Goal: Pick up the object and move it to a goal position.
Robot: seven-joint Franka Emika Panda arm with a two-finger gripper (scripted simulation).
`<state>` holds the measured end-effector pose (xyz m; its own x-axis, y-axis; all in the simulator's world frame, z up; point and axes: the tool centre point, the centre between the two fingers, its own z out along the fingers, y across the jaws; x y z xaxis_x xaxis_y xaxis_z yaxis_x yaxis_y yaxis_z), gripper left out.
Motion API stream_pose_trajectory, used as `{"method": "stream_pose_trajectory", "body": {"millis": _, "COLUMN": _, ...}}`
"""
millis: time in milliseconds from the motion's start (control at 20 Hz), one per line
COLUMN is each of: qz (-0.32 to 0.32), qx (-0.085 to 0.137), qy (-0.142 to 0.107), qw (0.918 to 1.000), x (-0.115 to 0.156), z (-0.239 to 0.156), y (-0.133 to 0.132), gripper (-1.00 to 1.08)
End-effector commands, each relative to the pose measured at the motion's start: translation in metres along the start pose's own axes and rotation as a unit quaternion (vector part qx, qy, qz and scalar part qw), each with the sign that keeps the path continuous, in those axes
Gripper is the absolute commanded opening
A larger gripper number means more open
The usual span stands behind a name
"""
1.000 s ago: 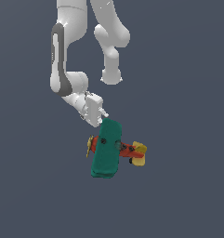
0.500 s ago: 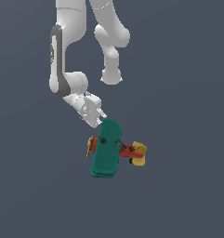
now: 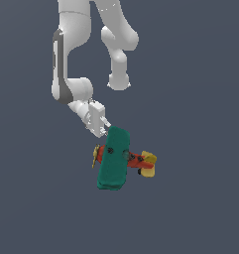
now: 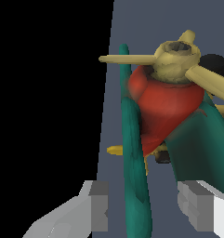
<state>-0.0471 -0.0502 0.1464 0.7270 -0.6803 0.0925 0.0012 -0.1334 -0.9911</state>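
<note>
The object (image 3: 113, 158) is a toy biplane with broad teal wings, a red fuselage, and a yellow tail and propeller. It lies on the floor in the middle of the exterior view. My gripper (image 3: 106, 130) sits at the far tip of its wings, angled down from the exterior view's left. In the wrist view the plane (image 4: 164, 102) fills the frame, propeller toward the camera. My gripper (image 4: 143, 197) is open. One teal wing edge stands between the grey fingers (image 4: 100, 204), with a gap on each side.
A uniform grey-blue floor (image 3: 190, 208) lies under everything. The arm's white links (image 3: 71, 59) rise above and behind the plane. A black band covers one side of the wrist view.
My gripper has edged slightly lower toward the plane's wing tip. The plane has not moved.
</note>
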Motion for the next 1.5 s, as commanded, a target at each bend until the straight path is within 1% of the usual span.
{"method": "stream_pose_trajectory", "body": {"millis": 0, "qz": -0.001, "qx": 0.001, "qy": 0.005, "qw": 1.0000, "x": 0.002, "z": -0.001, "y": 0.001, "gripper": 0.28}}
{"method": "stream_pose_trajectory", "body": {"millis": 300, "qz": -0.001, "qx": 0.001, "qy": 0.006, "qw": 1.0000, "x": 0.002, "z": 0.001, "y": 0.001, "gripper": 0.28}}
{"method": "stream_pose_trajectory", "body": {"millis": 650, "qz": -0.001, "qx": 0.002, "qy": 0.007, "qw": 1.0000, "x": 0.001, "z": 0.028, "y": 0.001, "gripper": 0.28}}
{"method": "stream_pose_trajectory", "body": {"millis": 800, "qz": 0.000, "qx": 0.002, "qy": 0.007, "qw": 1.0000, "x": 0.001, "z": 0.032, "y": 0.001, "gripper": 0.28}}
{"method": "stream_pose_trajectory", "body": {"millis": 850, "qz": 0.000, "qx": 0.002, "qy": 0.007, "qw": 1.0000, "x": 0.001, "z": 0.032, "y": 0.001, "gripper": -1.00}}
{"method": "stream_pose_trajectory", "body": {"millis": 1450, "qz": 0.000, "qx": 0.002, "qy": 0.007, "qw": 1.0000, "x": 0.001, "z": 0.030, "y": 0.000, "gripper": -1.00}}
